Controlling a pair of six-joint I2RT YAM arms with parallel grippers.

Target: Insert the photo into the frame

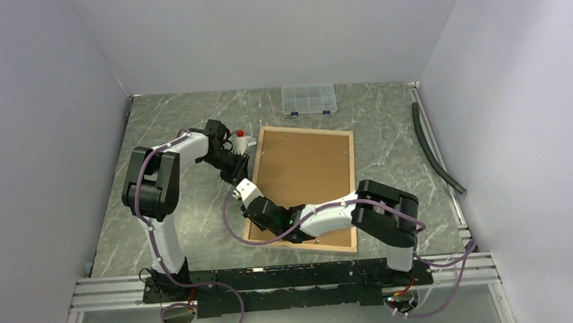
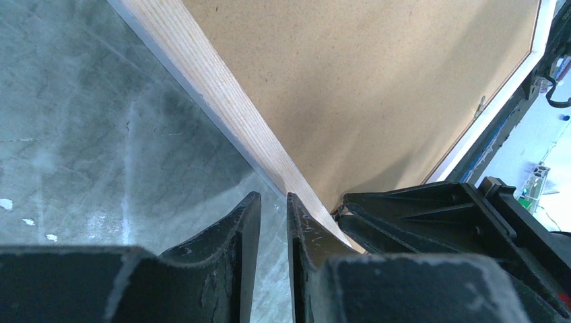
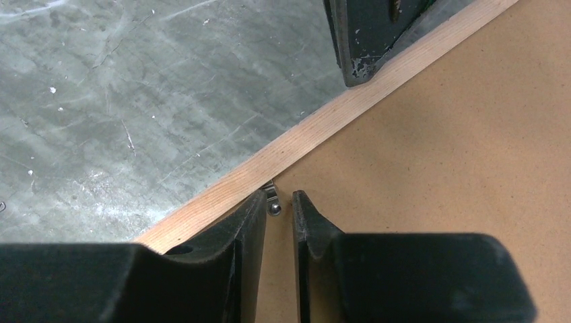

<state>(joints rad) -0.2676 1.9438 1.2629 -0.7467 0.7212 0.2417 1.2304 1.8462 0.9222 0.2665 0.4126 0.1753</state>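
Note:
The frame [image 1: 308,128] lies back up on the table, its light wood border [image 2: 222,94] around a plain brown backing board [image 1: 306,168]. The photo is hidden. My left gripper [image 2: 274,202] is at the frame's left edge. Its jaws stand a narrow gap apart with only table between them, and one finger rests on the wood border. My right gripper [image 3: 278,198] is lower on the same edge, over the board [image 3: 438,155]. A small metal clip [image 3: 273,202] sits between its slightly parted tips. The left gripper's finger [image 3: 363,40] shows further along the border [image 3: 323,128].
A clear compartment box [image 1: 308,100] stands at the back of the table. A black hose [image 1: 435,150] lies along the right wall. A small red-capped piece is part of the left gripper. Walls close in on three sides.

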